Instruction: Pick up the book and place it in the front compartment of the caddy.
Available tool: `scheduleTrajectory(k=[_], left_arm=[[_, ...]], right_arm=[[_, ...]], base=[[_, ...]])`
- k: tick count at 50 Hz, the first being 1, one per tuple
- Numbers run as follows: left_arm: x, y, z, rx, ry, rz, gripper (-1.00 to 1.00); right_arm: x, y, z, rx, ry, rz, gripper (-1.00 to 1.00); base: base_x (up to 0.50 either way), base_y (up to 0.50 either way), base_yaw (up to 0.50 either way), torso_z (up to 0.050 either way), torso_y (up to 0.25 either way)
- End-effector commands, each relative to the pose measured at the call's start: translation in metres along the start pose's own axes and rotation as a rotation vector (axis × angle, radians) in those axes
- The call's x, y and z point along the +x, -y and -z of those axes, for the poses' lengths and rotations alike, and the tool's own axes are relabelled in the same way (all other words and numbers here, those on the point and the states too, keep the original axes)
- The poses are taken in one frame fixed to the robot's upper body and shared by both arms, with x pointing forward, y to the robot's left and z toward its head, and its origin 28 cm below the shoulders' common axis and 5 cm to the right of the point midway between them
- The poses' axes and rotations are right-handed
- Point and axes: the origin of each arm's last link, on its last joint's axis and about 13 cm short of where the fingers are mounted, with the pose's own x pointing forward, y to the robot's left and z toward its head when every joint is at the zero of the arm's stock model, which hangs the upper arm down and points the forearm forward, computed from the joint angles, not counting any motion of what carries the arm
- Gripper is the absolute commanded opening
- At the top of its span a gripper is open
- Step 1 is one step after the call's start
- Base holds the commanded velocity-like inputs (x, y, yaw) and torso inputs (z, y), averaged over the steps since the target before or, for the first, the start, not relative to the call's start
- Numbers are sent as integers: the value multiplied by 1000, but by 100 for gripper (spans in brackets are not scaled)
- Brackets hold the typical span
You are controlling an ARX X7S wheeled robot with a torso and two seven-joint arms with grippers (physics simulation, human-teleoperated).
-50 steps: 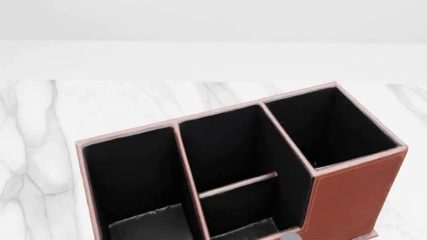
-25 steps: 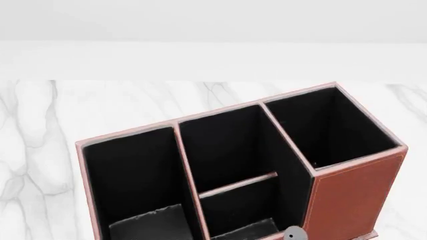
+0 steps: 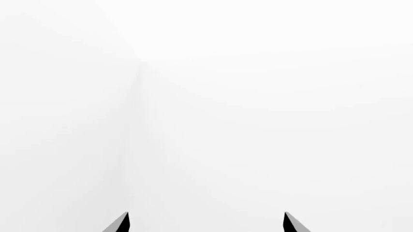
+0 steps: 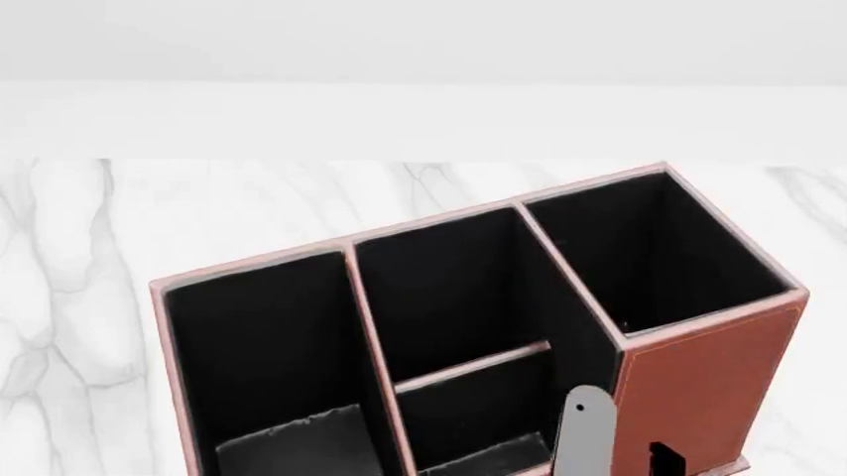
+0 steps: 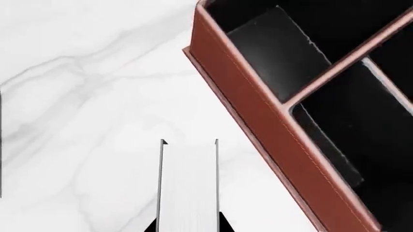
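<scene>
Surface: white marble table (image 4: 79,297) carries the caddy (image 4: 708,387).
Change: your right gripper (image 5: 187,223) has risen into head view beside the caddy's near right corner since half a second ago.
Right gripper: clenched on the book (image 5: 187,188), page edges showing, above bare marble beside the caddy's outer wall.
Left gripper (image 3: 206,223): fingers spread, grasping nothing.
Front compartment (image 4: 477,407): unoccupied.

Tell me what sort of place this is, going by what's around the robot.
Probably a simulated desk or countertop: a white marble-veined table carries a red-brown desk caddy, with bare white walls behind. The right pincer holds a book beside it.
</scene>
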Motion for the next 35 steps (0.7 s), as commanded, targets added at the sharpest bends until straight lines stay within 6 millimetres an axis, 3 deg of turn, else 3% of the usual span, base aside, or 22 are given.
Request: scheduleTrajectory(k=[1,21,35], left_arm=[[0,0,0,0,0,0,100],[-1,0,2,0,-5,1,100],[0,-1,1,0,-3,-4,100]], right_arm=[[-41,6,-32,-94,71,109,-100],[-114,13,-84,-184,94,280,-100],[-143,15,-105,-214,137,373,-100]], base=[[0,0,0,0,0],[0,0,0,0,0],[0,0,0,0,1]])
